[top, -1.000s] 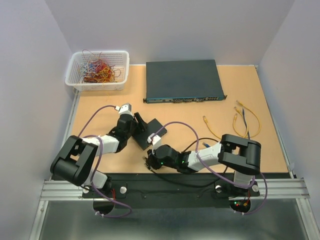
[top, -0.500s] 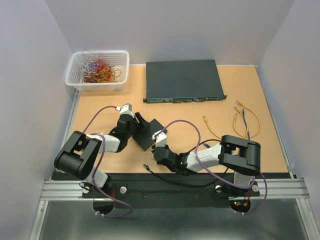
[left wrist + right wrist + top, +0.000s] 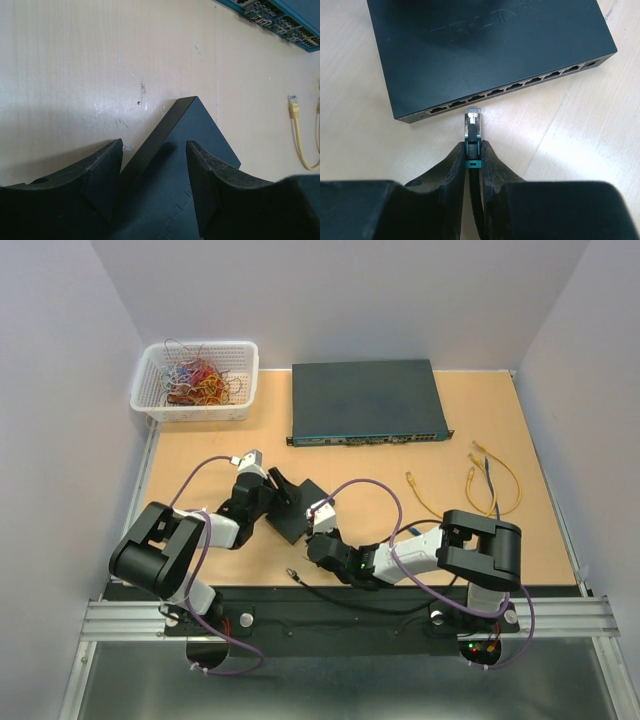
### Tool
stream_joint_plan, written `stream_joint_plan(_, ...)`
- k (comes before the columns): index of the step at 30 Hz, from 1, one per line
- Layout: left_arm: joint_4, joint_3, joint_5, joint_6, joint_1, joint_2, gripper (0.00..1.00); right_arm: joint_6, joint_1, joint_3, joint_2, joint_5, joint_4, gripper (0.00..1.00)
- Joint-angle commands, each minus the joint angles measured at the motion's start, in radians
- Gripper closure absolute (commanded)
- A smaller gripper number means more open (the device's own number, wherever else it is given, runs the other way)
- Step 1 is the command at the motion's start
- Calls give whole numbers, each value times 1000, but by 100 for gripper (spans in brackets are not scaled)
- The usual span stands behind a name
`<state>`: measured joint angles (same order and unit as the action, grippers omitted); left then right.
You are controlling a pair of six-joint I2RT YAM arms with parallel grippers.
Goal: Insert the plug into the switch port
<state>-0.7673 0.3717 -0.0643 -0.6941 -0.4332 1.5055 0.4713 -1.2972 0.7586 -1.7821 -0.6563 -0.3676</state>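
Tabletop [image 3: 580, 140]: plug [image 3: 473, 120] in right gripper [image 3: 472, 150], before switch [image 3: 485, 45].

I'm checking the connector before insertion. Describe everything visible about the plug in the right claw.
The plug is a small clear-plastic network connector on a black cable that wears a green band. The right claw pinches it just behind the clear tip. The tip points at the port row of the black switch and stops just short of it, so it is not yet inserted.

Black switch [image 3: 485, 45]; clear plug [image 3: 473, 117] on a black, teal-banded cable [image 3: 474, 190]; tan table [image 3: 580, 130]; yellow cables [image 3: 298, 135].
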Motion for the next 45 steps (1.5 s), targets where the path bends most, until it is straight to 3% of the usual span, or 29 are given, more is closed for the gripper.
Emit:
stream_joint_plan(1,43,-45,-28,-12,-1,22,35,0,-1,27,-8,-2,-33,100)
stream_joint_plan(10,23,-60,-38,-22,1,24,36,-26,-1,48,-23,55,-54,100)
stream_joint_plan(45,-40,-77,-66,-22,-1,64,37,-53,-2,73,33,-6,-122,100)
